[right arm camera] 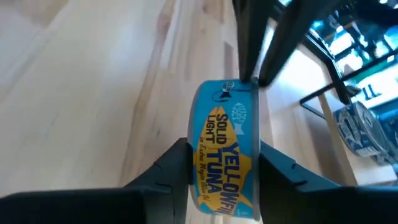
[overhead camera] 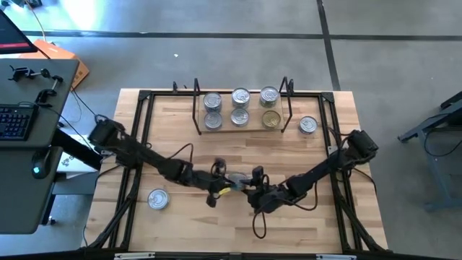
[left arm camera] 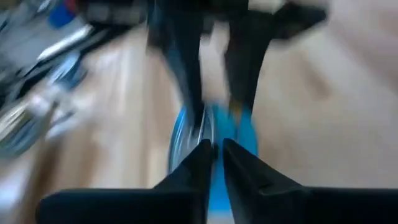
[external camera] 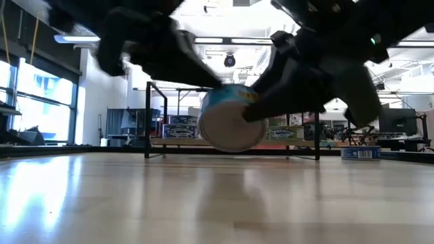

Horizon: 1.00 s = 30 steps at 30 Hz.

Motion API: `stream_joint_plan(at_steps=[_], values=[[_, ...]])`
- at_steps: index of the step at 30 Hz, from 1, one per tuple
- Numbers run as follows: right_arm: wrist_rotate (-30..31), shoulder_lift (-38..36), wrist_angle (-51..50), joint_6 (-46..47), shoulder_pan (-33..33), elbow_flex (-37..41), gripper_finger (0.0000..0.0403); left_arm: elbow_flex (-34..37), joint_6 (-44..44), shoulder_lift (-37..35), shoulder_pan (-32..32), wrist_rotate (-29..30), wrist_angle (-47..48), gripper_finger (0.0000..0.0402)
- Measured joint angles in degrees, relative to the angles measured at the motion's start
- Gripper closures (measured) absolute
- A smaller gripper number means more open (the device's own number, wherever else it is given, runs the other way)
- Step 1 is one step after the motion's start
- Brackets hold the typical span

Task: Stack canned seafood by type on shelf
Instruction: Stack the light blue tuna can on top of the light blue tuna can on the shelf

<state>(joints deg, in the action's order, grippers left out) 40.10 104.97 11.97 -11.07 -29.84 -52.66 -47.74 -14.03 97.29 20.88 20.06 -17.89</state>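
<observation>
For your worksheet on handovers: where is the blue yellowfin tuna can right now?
The tuna can hangs above mid-table in the high view, front of the shelf, between the left gripper and right gripper.

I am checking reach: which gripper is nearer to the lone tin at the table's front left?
Left. The left gripper is just right of that lone tin; the right gripper is farther right, at the blue tuna tin.

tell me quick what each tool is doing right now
left tool: closed, pinching the rim of the tuna can.
right tool: closed on the tuna can's sides.
</observation>
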Motion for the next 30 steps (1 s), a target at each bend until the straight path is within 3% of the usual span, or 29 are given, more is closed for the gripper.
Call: stream_joint_plan(at_steps=[5,10,14,17,21,27,30], values=[[6.8,-1.2,-8.1,3.5,0.0,-4.5,0.0286,0.1,8.6,-7.4,0.9,12.0,23.2,0.0333],[13.4,-1.7,-21.7,1.5,6.3,-12.2,0.0286,0.1,23.9,-10.6,1.6,18.2,36.8,0.0325],[11.1,-1.8,-27.5,-3.5,15.4,-15.5,0.0286,0.2,29.8,-9.8,4.6,25.7,40.0,0.0334],[10.9,-1.8,-26.5,-11.5,22.6,-15.6,0.0286,0.2,32.4,-9.0,7.5,30.5,40.9,0.0342],[4.5,-1.2,-24.2,-20.2,30.8,-15.7,0.0286,0.2,37.0,-9.0,11.0,33.9,44.3,0.035],[-1.8,1.5,-19.4,-31.2,36.4,-15.7,0.0286,0.2,56.0,-9.5,15.2,38.4,62.2,0.036],[-0.1,2.0,-19.6,-31.0,37.0,-15.7,0.0286,0.2,64.1,-9.5,17.5,39.8,68.0,0.0364]])
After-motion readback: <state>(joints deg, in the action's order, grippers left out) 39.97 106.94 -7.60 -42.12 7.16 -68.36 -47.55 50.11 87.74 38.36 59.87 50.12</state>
